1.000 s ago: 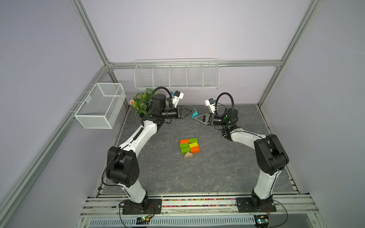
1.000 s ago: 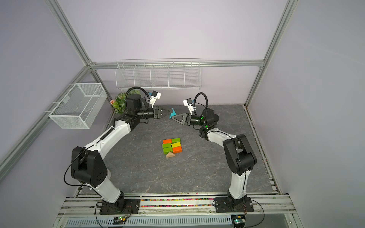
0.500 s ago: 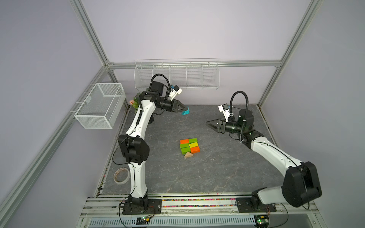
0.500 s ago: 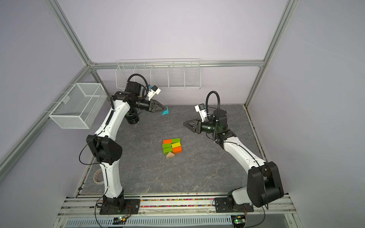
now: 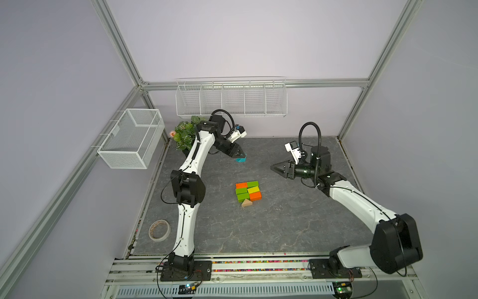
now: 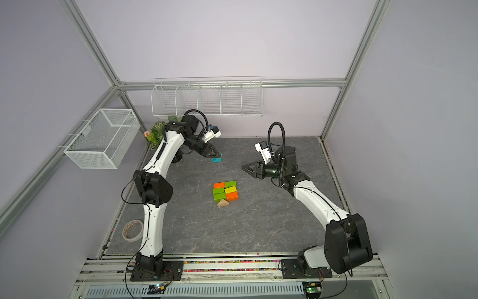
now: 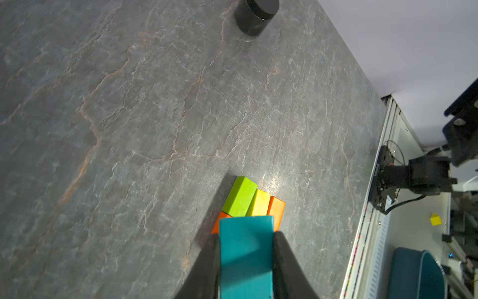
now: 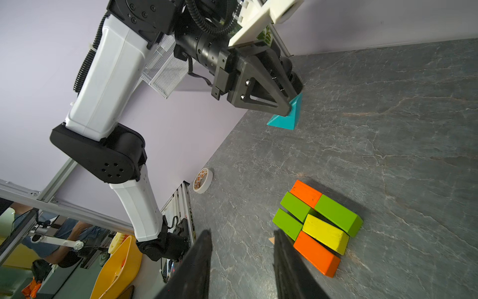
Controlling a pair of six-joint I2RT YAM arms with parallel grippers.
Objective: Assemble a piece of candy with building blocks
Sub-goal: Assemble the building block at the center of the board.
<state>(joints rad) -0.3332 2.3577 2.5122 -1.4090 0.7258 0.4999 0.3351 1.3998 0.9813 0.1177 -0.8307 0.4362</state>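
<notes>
We held the teal wooden triangle block point(image 5: 241, 159) pinched in our left fingers point(image 7: 287, 261) toward the grey table's point(image 5: 284, 220) far side, right fingers point(image 8: 196, 264) spread empty; it wanted squaring against the bare end of the green-orange-yellow brick rectangle point(image 5: 247, 191).

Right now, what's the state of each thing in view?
left gripper: shut on the teal triangle.
teal triangle: clamped between the jaws, apart from the bricks, not yet placed.
right gripper: open, empty.
bricks: six lying flat, packed two by three.
tan triangle: lying against the bricks' near end.
tape roll: lying flat.
black jar: standing upright.
</notes>
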